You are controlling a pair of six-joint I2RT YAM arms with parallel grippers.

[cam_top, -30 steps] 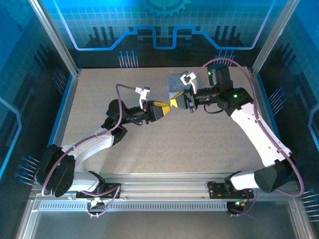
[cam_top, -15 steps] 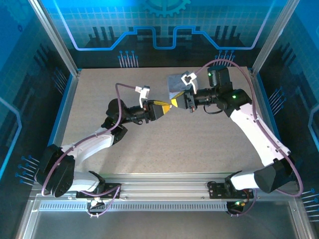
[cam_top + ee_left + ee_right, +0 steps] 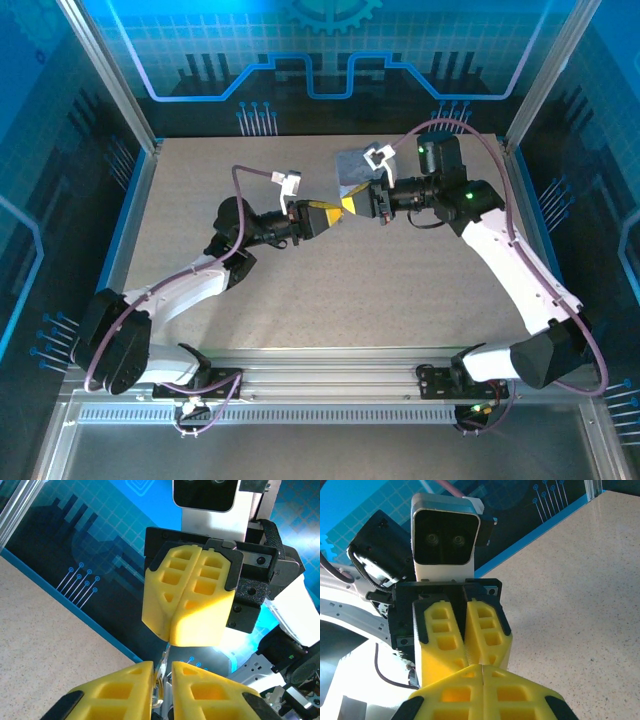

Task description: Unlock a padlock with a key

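Above the middle of the table my two grippers meet tip to tip. In the left wrist view my left gripper (image 3: 162,669) stands nearly shut, its yellow fingers (image 3: 120,685) pinching a small metal piece, apparently the padlock (image 3: 160,682), mostly hidden between them. A thin grey sliver, the key (image 3: 166,655), runs from it up to the closed tips of my right gripper (image 3: 172,641). From above, the left gripper (image 3: 333,216) and right gripper (image 3: 349,207) almost touch. In the right wrist view the right gripper (image 3: 482,669) is pressed shut just under the left gripper (image 3: 471,659).
A pale lavender tin (image 3: 352,165) lies on the speckled table (image 3: 400,290) just behind the right gripper. Blue walls and metal posts (image 3: 110,75) ring the table. The arm bases sit on the rail (image 3: 320,375) at the near edge.
My left gripper has stayed almost in place, but its jaws have narrowed. The right arm has barely moved.
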